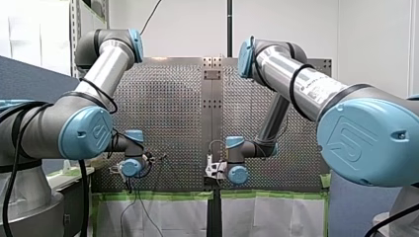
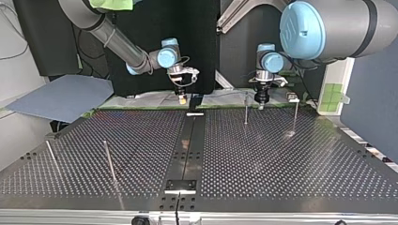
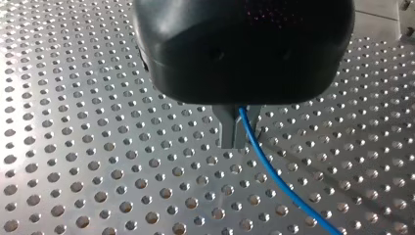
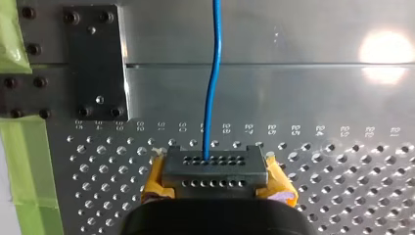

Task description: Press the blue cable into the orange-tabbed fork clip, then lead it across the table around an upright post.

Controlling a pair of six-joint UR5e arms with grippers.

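In the left wrist view my left gripper [image 3: 235,133], black with metal fingers, is shut on the thin blue cable [image 3: 274,171], which trails away from the fingertips over the perforated table. In the right wrist view my right gripper [image 4: 214,169], with yellow pads at its sides, is shut on the blue cable [image 4: 214,73], which runs straight ahead across a smooth metal strip. In the top view my right gripper [image 2: 182,97] hangs at the far edge near the middle, and my left gripper [image 2: 261,97] is to its right. No orange-tabbed clip is visible.
Thin upright posts stand on the table in the top view: one [image 2: 246,108] beside my left gripper, one [image 2: 295,116] further right, and two [image 2: 110,161] [image 2: 51,154] at the near left. A black plate [image 4: 95,63] and green tape [image 4: 24,161] lie ahead of my right gripper.
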